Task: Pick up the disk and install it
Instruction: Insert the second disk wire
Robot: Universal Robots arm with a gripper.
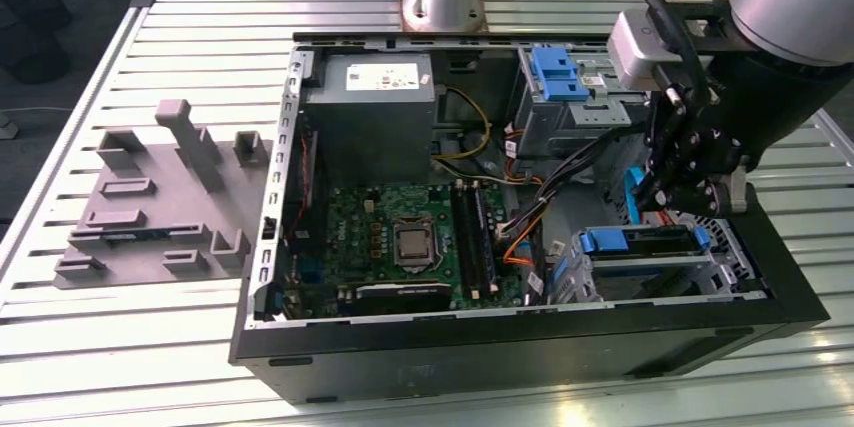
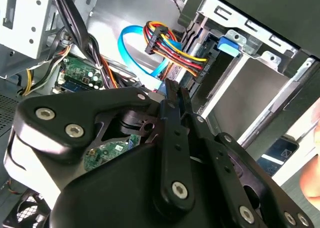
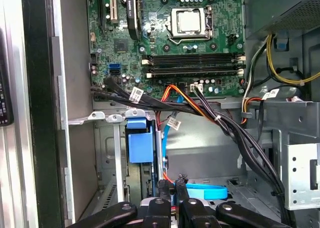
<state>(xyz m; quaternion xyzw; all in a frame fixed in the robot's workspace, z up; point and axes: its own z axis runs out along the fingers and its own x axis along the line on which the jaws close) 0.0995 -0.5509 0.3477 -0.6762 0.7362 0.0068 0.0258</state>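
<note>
The disk [image 1: 641, 259] lies in the drive cage at the near corner of the open computer case, on the exterior view's right, with its blue bracket [image 1: 638, 240] on top. The bracket's blue end [image 3: 139, 140] shows in the first wrist view. Its blue tab [image 2: 229, 44] above the silver metal shows in the second wrist view. My gripper [image 1: 663, 202] hangs inside the case just above and behind that cage. Its black fingers are nearly shut, with a blue flat cable between them [image 2: 172, 88] [image 3: 172, 182]. It is apart from the disk.
A bundle of coloured power wires [image 2: 172, 51] and black cables [image 3: 235, 133] runs close to the fingers. The motherboard [image 1: 400, 242] fills the case floor, with a grey power supply box [image 1: 376, 107] behind it. An upright blue bracket [image 1: 554, 72] stands at the back. A grey fixture plate [image 1: 160, 197] lies left of the case.
</note>
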